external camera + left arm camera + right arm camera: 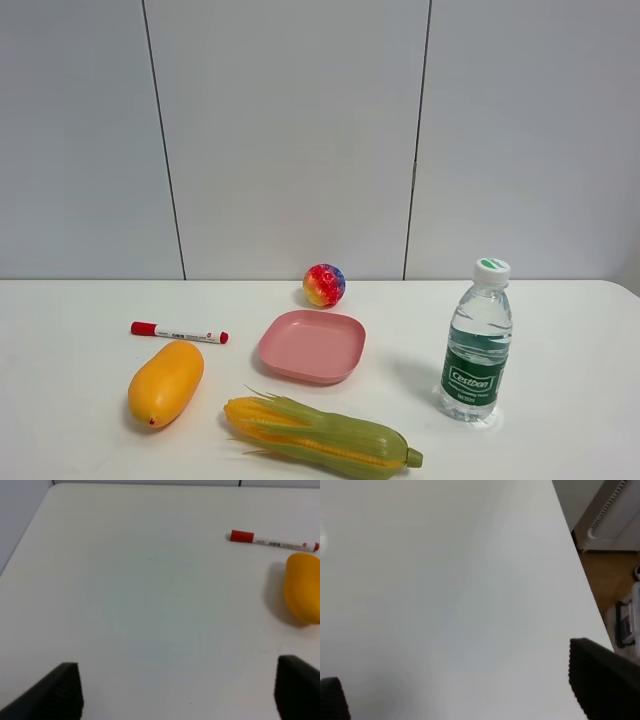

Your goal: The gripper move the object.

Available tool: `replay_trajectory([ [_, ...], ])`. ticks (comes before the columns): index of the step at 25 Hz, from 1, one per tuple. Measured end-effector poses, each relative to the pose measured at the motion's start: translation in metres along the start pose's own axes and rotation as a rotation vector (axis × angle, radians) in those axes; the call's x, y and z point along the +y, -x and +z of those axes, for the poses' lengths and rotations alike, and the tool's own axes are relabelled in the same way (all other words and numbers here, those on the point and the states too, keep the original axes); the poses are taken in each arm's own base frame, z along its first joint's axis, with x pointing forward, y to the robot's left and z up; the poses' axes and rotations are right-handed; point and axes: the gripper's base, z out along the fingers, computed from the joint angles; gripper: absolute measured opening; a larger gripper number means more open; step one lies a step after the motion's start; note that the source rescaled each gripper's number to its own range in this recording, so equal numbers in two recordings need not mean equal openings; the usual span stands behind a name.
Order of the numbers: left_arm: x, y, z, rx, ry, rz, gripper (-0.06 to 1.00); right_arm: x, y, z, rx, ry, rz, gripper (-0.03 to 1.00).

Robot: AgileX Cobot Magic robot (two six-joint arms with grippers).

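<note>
1. Corn [322, 435] lies flat on the white table [80, 300], at the near edge of the high view. It has yellow kernels and a green husk. Its leafy tips point to the left and its stubby green stem points to the right.
2. A pink plate [312, 346] sits just behind the corn. The two are close, but I cannot tell if they touch.
3. A mango [165, 383] lies to the left of the corn, near it but apart. It is smooth and orange-yellow.
4. A marker [179, 333] with a red cap lies flat just behind the mango.
5. A small ball [324, 285] with many colors sits behind the plate, near the wall.
6. A water bottle [477, 341] stands upright to the right of the plate and the corn. It has a white cap and a green label.
7. The left gripper [177, 690] hangs over bare table with its two black fingers [55, 695] spread wide. It holds nothing. The mango and the marker show at the side of its view.
8. The right gripper [465, 690] is also spread wide and holds nothing. Under it is bare table, close to the table's edge, and some floor shows past that edge.
9. Neither gripper shows in the high view, and neither one touches the corn.
</note>
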Motion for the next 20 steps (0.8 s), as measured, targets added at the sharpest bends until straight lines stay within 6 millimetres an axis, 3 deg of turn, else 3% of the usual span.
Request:
replay_trajectory([
  [5,0.0,0.0,0.0,0.0,0.0,0.0,1.0,0.007,0.021,-0.011,-0.209,0.096,0.137,0.89],
  [10,0.0,0.0,0.0,0.0,0.0,0.0,1.0,0.009,0.012,0.006,-0.142,0.101,0.169,0.89],
  [20,0.0,0.0,0.0,0.0,0.0,0.0,1.0,0.008,0.011,0.007,-0.134,0.086,0.177,0.89],
])
